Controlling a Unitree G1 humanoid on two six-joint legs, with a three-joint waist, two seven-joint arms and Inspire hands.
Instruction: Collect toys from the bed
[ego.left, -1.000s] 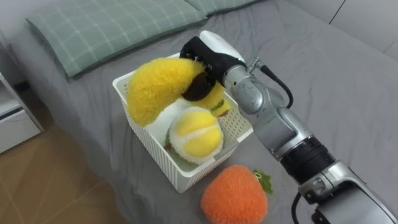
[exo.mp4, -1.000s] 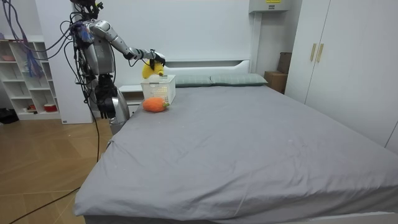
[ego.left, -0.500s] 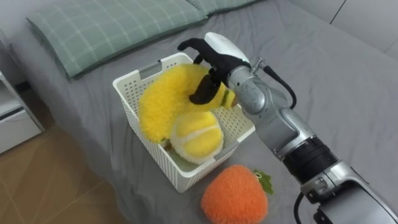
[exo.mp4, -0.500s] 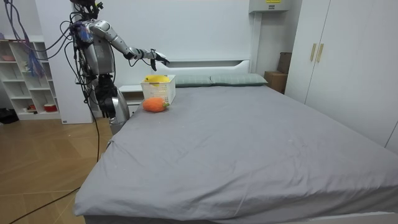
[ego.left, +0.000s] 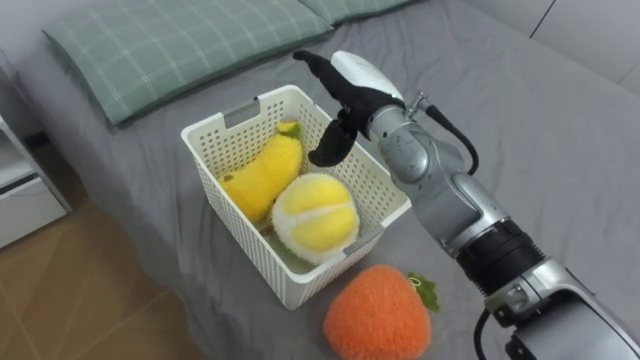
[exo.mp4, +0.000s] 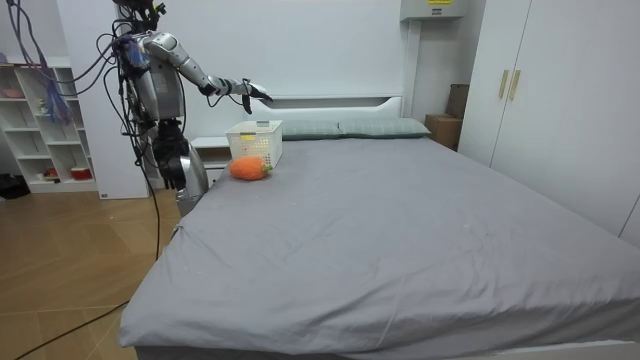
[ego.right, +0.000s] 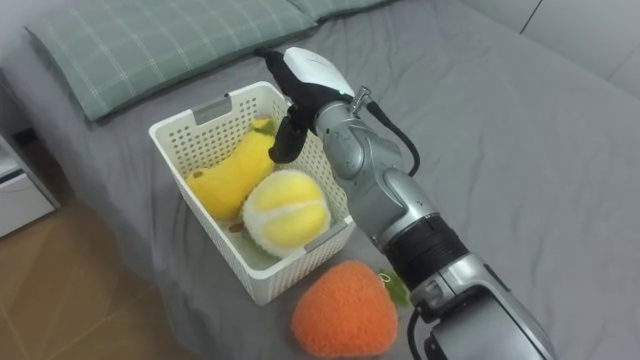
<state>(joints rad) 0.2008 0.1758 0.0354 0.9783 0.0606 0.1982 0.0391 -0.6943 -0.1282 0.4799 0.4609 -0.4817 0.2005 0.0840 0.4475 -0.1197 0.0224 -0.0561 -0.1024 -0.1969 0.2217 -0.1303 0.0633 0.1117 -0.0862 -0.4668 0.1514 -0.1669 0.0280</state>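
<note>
A white slatted basket (ego.left: 214, 122) stands on the grey bed near its corner, by the pillows. In it lie a yellow plush banana (ego.left: 262, 175) and a round yellow and white plush durian (ego.left: 315, 215). My right hand (ego.left: 345, 88) hovers over the basket's far rim, open, with fingers stretched and nothing in it. An orange plush fruit (ego.left: 378, 312) with a green leaf lies on the bedsheet just in front of the basket. In the room view I stand at the bed's head corner with my right hand (exo.mp4: 250, 92) reached out above the basket (exo.mp4: 254, 143) and the orange toy (exo.mp4: 248, 168).
Green checked pillows (ego.left: 180, 40) lie beyond the basket. A white nightstand (ego.left: 20, 190) and wooden floor are left of the bed's edge. The wide grey bedsheet (exo.mp4: 400, 220) stretches away to the room view's right, with white wardrobes (exo.mp4: 540, 90) beyond.
My right hand has opened and let go of the plush banana, which dropped into the basket beside the durian. The hand now stands a little above and behind it.
</note>
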